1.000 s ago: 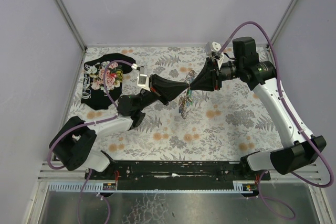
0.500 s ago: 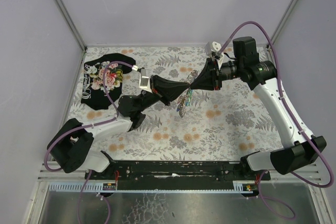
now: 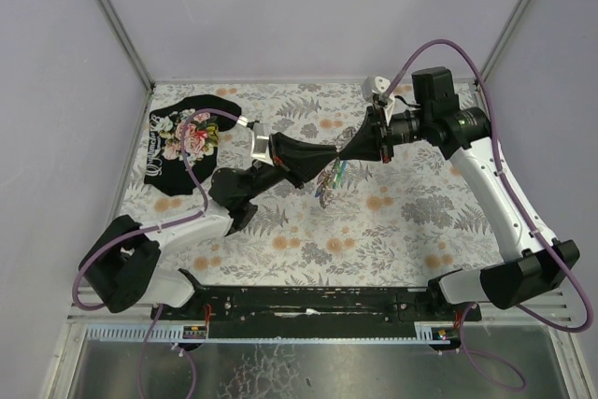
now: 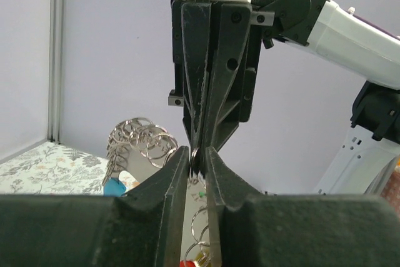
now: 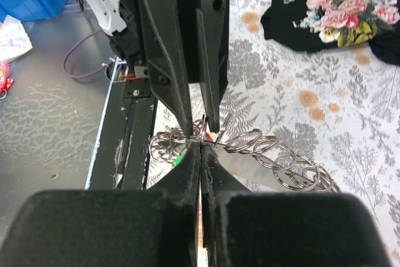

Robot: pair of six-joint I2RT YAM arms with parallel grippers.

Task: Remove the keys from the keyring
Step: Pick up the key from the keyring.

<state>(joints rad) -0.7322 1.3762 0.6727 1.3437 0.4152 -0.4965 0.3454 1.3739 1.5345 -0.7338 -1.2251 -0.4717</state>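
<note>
Top view: a floral-print desk (image 3: 402,231) stood inside pale lilac walls (image 3: 308,16) with a black floral cloth (image 3: 187,142) at its far left, and both arms reached inward, left end effector (image 3: 329,159) and right end effector (image 3: 341,158) tip to tip above mid-desk, the keys (image 3: 327,186) dangling below them clear of the surface. Only the left wrist view showed the left fingers (image 4: 178,176) slightly apart around a loop of the keyring (image 4: 145,143), the right one pointing nearly level at them. The right wrist view had the right fingers pressed together on that ring, silvery loops trailing right.
</note>
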